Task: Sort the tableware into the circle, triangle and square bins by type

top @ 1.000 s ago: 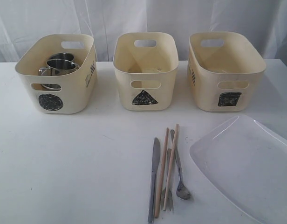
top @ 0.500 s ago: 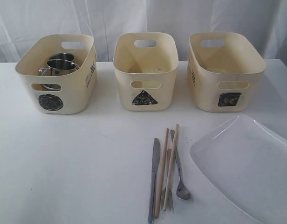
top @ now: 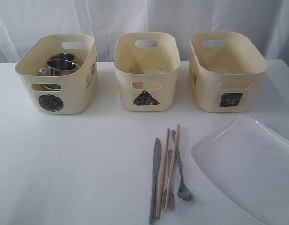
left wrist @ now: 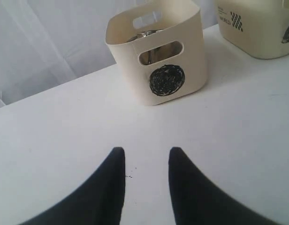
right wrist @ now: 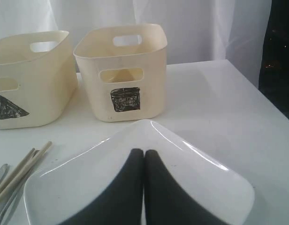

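Note:
Three cream tubs line the back of the table: the circle (top: 51,102) at left with steel mugs (top: 60,65) inside, the triangle (top: 145,98) in the middle, the square bin (top: 230,99) at right. In front lie a steel knife (top: 155,179), wooden chopsticks (top: 169,168), a fork (top: 168,185) and a spoon (top: 182,180), beside a large white square plate (top: 250,166). My left gripper (left wrist: 145,151) is open over bare table, facing the circle tub (left wrist: 167,80). Above the plate (right wrist: 88,178) my right gripper (right wrist: 144,152) is shut and empty. Neither arm shows in the exterior view.
A white curtain (top: 144,18) hangs behind the tubs. The table's right edge (right wrist: 257,93) runs close to the square bin (right wrist: 125,99), with dark space beyond it. The triangle tub (right wrist: 22,89) stands beside the square one.

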`<state>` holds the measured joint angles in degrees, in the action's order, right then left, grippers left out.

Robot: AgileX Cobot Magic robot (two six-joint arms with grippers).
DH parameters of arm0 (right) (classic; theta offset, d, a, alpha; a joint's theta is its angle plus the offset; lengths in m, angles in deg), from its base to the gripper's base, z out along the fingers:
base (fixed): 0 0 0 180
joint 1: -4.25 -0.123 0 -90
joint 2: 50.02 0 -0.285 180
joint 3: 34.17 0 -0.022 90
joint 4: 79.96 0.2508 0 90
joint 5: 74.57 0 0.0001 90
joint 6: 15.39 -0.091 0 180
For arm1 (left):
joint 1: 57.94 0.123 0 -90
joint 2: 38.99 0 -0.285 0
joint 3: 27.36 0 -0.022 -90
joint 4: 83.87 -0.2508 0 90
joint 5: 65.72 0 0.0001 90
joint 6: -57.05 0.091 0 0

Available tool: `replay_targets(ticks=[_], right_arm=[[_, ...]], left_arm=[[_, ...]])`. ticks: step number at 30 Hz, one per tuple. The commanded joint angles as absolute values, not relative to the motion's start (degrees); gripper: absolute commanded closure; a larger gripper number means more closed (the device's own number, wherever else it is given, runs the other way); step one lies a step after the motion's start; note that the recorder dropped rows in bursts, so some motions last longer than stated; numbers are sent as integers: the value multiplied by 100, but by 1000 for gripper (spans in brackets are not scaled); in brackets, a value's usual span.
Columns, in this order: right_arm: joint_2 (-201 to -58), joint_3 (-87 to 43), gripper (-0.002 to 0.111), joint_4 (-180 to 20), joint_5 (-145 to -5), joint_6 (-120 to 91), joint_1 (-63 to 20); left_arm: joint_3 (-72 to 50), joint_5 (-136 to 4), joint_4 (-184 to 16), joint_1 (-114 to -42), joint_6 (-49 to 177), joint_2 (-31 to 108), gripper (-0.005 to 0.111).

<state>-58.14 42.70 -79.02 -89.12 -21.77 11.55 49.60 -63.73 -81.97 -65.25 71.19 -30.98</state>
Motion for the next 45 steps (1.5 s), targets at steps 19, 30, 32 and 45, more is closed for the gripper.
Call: replay_targets(ticks=[19,30,32,45], right_arm=[[-5780,4305,108,-7949,-8864,-2166,1113],[-5780,4305,108,-7949,-8864,-2166,1113],[-5780,4305,108,-7949,-8864,-2166,1113],[-5780,4305,108,-7949,-8864,-2166,1113]], left_arm=[[4985,-5296,-8179,-6554,7246,-3120,70],[4985,-5284,-8179,-6387,7236,-3120,70],[4985,-5284,-8179,-6283,7236,-3120,70],[4985,-5284,-8179,-5508,7236,-3120,70]])
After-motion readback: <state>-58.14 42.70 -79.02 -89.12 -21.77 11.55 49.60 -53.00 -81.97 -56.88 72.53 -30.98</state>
